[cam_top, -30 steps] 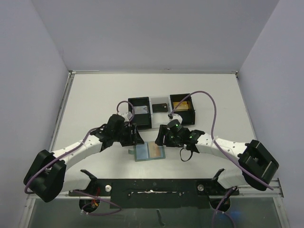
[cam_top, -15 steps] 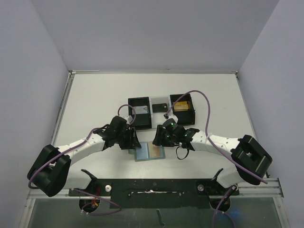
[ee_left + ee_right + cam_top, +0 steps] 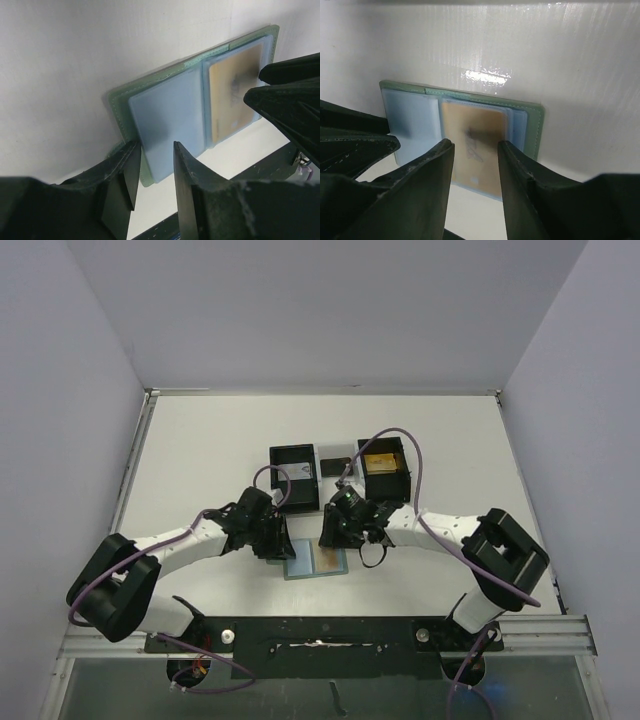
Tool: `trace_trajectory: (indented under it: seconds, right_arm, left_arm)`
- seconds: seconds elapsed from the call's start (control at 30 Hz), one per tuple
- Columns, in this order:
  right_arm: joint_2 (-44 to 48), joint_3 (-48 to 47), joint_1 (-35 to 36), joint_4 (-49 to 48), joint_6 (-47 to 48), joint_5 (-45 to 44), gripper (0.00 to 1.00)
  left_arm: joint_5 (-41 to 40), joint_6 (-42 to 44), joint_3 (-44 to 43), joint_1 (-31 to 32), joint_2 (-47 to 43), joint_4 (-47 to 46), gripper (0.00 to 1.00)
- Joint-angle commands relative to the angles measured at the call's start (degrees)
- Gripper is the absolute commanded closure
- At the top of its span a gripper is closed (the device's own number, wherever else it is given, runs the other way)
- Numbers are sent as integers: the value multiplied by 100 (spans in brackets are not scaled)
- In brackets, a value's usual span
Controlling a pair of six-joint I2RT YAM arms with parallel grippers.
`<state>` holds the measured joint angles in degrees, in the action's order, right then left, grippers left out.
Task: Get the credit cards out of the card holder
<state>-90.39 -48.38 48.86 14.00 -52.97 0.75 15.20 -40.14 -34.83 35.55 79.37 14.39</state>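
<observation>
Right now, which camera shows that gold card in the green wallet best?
The right wrist view: the gold card fills the middle, in the open wallet. The left wrist view shows it smaller, off to one side. The top view shows only a tiny orange patch.

Card holder (image 3: 320, 563) is lying open on the tabletop (image 3: 200, 460), near side. Left hand (image 3: 283, 547) is hanging over its left edge, right hand (image 3: 327, 536) over its far edge. Left black box (image 3: 294, 478) and right black box (image 3: 386, 470) are sitting just beyond.

Top looks down; both wrists closely share card holder (image 3: 170, 110).
</observation>
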Motion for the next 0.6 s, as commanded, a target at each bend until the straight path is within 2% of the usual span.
trace_trajectory:
  seconds: [0.0,0.57]
  right_arm:
    - [-66,-368,86,391,31,-210,59]
    - [-462,-884,298,1128,112,-636,56]
  left_arm:
    - [40,99,-213,39,21,-93,70]
    - [132,63,-96,40,-54,-244,75]
